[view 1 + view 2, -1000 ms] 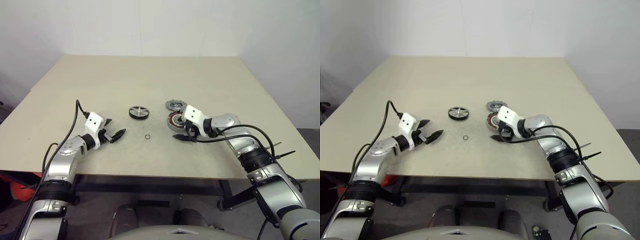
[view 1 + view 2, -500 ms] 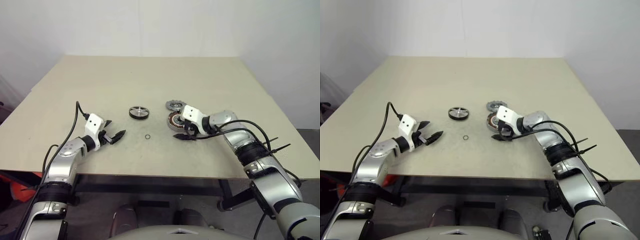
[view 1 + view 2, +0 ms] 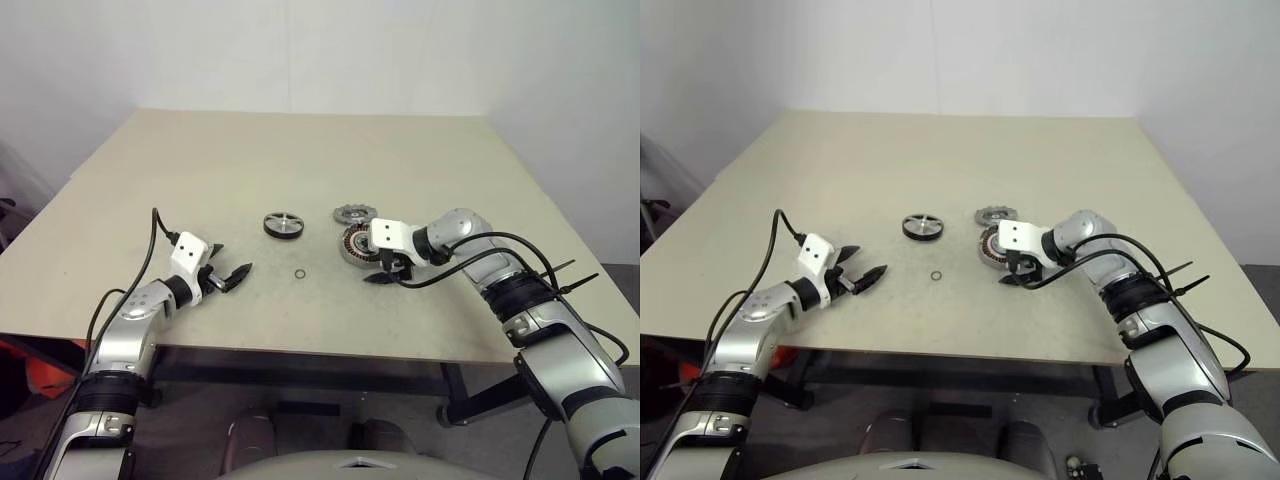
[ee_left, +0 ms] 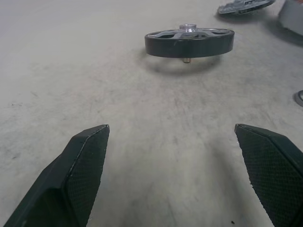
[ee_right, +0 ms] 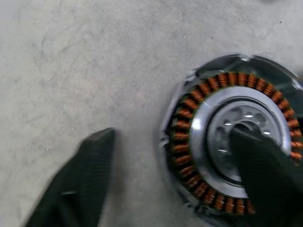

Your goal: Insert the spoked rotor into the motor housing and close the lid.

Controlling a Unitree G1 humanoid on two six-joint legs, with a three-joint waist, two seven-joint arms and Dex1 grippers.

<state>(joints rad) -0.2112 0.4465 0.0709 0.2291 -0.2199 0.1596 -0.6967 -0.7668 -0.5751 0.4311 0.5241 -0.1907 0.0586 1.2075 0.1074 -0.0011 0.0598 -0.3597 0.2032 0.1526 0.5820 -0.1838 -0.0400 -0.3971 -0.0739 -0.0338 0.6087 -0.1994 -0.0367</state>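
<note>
The spoked rotor (image 3: 284, 224), black-rimmed with silver spokes, lies flat mid-table; in the left wrist view the spoked rotor (image 4: 189, 41) sits ahead of my open left gripper (image 4: 171, 128), well apart from it. To its right lies the motor housing (image 3: 353, 243) with its copper windings (image 5: 189, 127). The grey scalloped lid (image 3: 352, 213) rests just behind the housing. My right gripper (image 3: 385, 270) points down at the housing's near side, open. One finger (image 5: 80, 184) is over the table outside the rim, the other (image 5: 265, 175) over the central bearing.
A tiny thin ring (image 3: 300, 274) lies on the beige table (image 3: 300, 150) between the two grippers, in front of the rotor. My left gripper (image 3: 232, 275) hovers low near the table's front left. The far half of the table is bare.
My right wrist has rolled and tipped further down over the housing's near edge. The left arm has kept still. The whole view has shifted slightly.
</note>
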